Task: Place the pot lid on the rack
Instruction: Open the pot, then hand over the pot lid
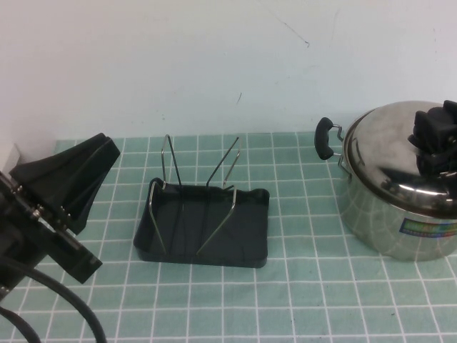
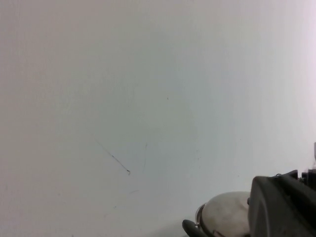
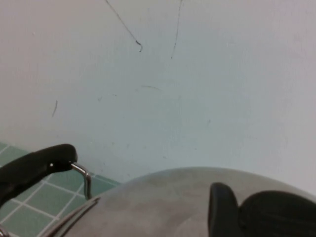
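Left tool [image 1: 96, 153] parked; right tool [image 1: 435, 136] atop pot lid [image 1: 396, 153].

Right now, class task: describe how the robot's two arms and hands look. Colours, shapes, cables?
Both are matte black. The left hand at the table's left is a broad, angular wedge-shaped housing on a boxy mount with small screws, and thick black cables loop below it. The right hand, over the pot lid, shows blocky black segments. No markings are visible.

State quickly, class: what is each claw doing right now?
Left claw: raised left of the rack, holding nothing; closed.
Right claw: down on the pot lid; grip cannot be told.
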### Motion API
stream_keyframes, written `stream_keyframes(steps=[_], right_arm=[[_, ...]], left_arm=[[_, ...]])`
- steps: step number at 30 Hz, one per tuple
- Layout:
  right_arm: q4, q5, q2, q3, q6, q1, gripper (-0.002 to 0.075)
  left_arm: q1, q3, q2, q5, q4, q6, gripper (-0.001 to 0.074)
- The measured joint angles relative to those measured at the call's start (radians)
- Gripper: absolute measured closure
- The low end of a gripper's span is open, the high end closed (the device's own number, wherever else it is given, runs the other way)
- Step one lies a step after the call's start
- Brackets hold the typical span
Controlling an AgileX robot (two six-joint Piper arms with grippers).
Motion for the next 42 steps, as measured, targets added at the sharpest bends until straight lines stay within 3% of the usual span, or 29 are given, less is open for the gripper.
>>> stream_keyframes(steps=[6, 16, 19, 22, 25, 28, 36, 42], right_arm=[[0.0, -0.008, 0.0, 0.0, 0.0, 0.0, 0.0377], [0.016, -0.203, -0.074, 0.0, 0.04, 0.002, 0.0377], [-0.017, -0.205, -0.154, 0.0, 0.068, 0.004, 0.0377], [-0.134, -0.21, -0.247, 0.0, 0.142, 0.033, 0.0377], [-0.265, -0.224, -0.334, 0.0, 0.18, 0.12, 0.0377], [-0.332, -0.238, -0.399, 0.0, 0.219, 0.248, 0.0377], [-0.259, -0.201, -0.427, 0.0, 0.207, 0.585, 0.0377], [-0.181, -0.119, -0.427, 0.0, 0.102, 0.704, 0.0377]], left_arm=[[0.0, 0.0, 0.0, 0.0, 0.0, -0.116, 0.0738], [0.0, 0.0, 0.0, -0.107, 0.09, -0.654, 0.0729], [0.0, 0.0, 0.0, -0.109, 0.124, -0.793, 0.0634], [0.0, 0.0, 0.0, -0.113, 0.134, -0.966, 0.0417], [0.0, 0.0, 0.0, -0.114, 0.137, -1.116, 0.0182], [0.0, 0.0, 0.0, -0.114, 0.139, -1.169, 0.008], [0.0, 0.0, 0.0, -0.114, 0.168, -1.221, 0.0045], [0.0, 0.0, 0.0, -0.126, 0.211, -1.256, 0.0043]])
